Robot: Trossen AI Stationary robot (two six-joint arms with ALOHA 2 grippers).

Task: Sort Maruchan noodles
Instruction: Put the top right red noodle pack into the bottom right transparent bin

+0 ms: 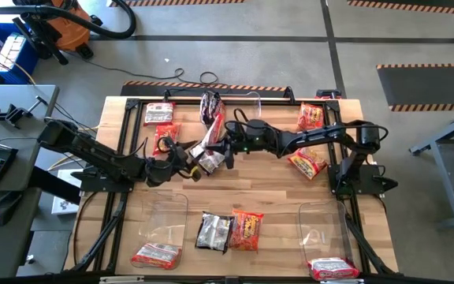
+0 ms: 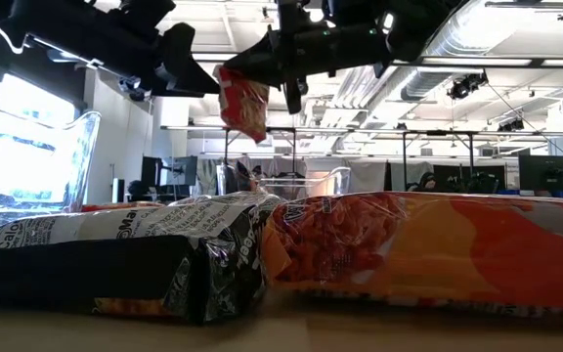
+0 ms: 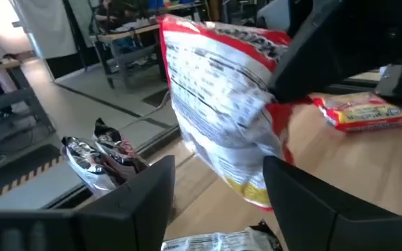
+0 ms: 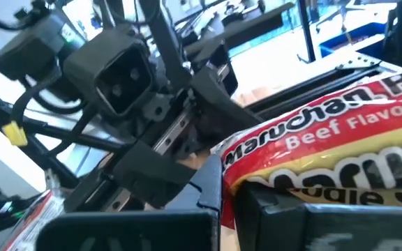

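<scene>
The red-and-white packet point(image 1: 213, 134) hangs in the air over the middle of the worktop point(image 1: 274, 197), towards its far side, tilted with one end drooping down; in the low view it point(image 2: 244, 101) shows well above the packets lying in front. My right hand point(image 1: 228, 151) pinches it by one edge, fingers pressed together on the plastic, the "Beef Flavor" print right at them in the right wrist view point(image 4: 326, 139). My left hand point(image 1: 189, 164) sits just beside it from the other side, its two fingers point(image 3: 138, 202) part open, with the packet's lower end point(image 3: 222, 104) between and beyond them; I cannot tell whether either finger touches it. Under the two hands a silver-white packet point(image 1: 210, 162) lies on the wood, and a dark packet point(image 1: 210, 106) lies at the far edge. Farther out, a pinkish packet point(image 1: 158, 113) and an orange-red packet point(image 1: 164, 140) lie at the far left, and two orange-red packets point(image 1: 310, 116) point(image 1: 307, 163) lie on the right under my right arm. At the near side, a black-silver packet point(image 1: 213, 231) and an orange packet point(image 1: 247, 229) lie side by side, touching, between the two clear bins. The left bin point(image 1: 168, 207) holds one pinkish packet point(image 1: 156, 255), and the right bin point(image 1: 321, 217) holds one too point(image 1: 335, 268).
</scene>
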